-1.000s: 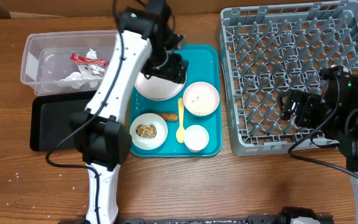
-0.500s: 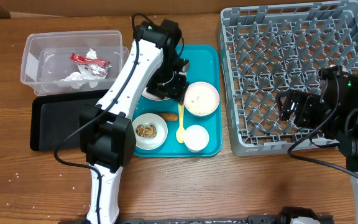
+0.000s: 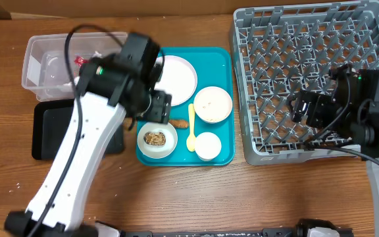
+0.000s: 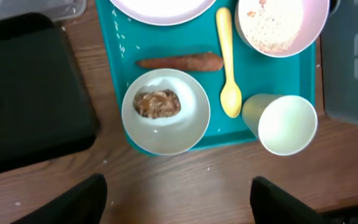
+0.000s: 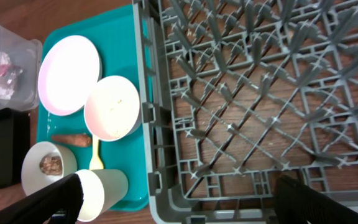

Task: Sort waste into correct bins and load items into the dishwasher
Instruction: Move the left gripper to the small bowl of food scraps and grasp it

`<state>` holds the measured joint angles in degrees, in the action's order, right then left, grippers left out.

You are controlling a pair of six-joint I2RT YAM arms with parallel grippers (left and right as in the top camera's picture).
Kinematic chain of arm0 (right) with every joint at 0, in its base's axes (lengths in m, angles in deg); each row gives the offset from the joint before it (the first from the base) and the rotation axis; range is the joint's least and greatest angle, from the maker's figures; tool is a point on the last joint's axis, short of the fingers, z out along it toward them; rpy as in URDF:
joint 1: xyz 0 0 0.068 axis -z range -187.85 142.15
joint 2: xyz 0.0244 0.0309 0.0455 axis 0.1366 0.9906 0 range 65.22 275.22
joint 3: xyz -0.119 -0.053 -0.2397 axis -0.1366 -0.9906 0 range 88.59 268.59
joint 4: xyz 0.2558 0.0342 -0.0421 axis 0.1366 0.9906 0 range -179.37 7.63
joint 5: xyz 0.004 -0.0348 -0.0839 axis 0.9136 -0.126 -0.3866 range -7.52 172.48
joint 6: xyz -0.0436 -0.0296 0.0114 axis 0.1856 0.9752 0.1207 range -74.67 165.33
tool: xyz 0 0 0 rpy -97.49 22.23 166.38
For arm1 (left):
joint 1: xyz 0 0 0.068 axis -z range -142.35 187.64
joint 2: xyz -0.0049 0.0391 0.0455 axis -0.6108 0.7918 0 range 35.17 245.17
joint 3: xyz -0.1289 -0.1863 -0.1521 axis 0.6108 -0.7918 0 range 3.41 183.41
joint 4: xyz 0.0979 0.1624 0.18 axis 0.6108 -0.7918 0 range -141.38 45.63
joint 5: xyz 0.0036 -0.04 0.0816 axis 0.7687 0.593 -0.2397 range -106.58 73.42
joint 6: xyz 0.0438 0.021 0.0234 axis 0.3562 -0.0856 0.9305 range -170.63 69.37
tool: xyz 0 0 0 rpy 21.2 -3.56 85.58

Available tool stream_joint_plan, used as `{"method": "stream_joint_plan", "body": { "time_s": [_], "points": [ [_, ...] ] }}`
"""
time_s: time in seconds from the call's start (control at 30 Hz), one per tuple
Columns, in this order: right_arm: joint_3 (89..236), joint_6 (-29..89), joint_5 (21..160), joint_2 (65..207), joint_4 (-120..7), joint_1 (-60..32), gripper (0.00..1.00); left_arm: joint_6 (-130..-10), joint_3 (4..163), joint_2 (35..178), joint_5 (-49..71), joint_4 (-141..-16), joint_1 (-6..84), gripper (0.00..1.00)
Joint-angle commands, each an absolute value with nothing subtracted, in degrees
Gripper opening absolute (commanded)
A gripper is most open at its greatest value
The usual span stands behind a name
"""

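The left arm has swung away from the flat plate (image 3: 176, 76), which now lies uncovered at the far end of the teal tray (image 3: 226, 59). The left gripper (image 4: 179, 202) hangs over the tray's near-left part, its fingers (image 4: 73, 202) spread wide with nothing between them.

Below it sits a small bowl (image 4: 185, 134) holding a brown food lump (image 4: 157, 103). Just beyond the bowl lies the orange-brown carrot-like stick (image 4: 179, 61), with the yellow spoon (image 4: 227, 68) beside it and a small cup (image 4: 284, 124) at the tray's near-right corner. A larger bowl (image 3: 227, 99) with loose rice (image 4: 269, 28) stands right of the plate.

The clear tub (image 3: 45, 62), partly hidden by the arm, holds a red wrapper (image 3: 79, 61); the black tray (image 3: 51, 128) lies just in front of it.

The right gripper (image 5: 185, 199) hovers over the near-left part of the grey dish rack (image 3: 308, 39), jaws wide apart and holding nothing.
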<state>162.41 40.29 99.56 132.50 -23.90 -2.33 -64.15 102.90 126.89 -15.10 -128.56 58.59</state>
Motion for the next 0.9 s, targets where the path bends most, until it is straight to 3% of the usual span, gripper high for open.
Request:
{"method": "stream_joint_plan", "body": {
  "time_s": [0.0,0.17,0.43,0.87],
  "points": [
    [163.6,40.7,103.7,132.3,-24.7,-2.4,1.00,-66.2,89.8,124.0,-11.3,-122.5,58.2,0.73],
    [163.6,40.7,103.8,132.3,-24.8,-2.4,1.00,-68.8,78.7,123.8,-5.2,-113.8,59.7,0.63],
    [163.6,40.7,103.8,132.3,-24.7,-2.4,1.00,-78.9,70.1,125.5,-15.4,-103.1,68.0,0.60],
    [163.6,40.7,103.8,132.3,-24.4,-2.4,1.00,-74.9,67.5,136.4,-15.1,-93.8,68.2,0.44]
  ]
}}
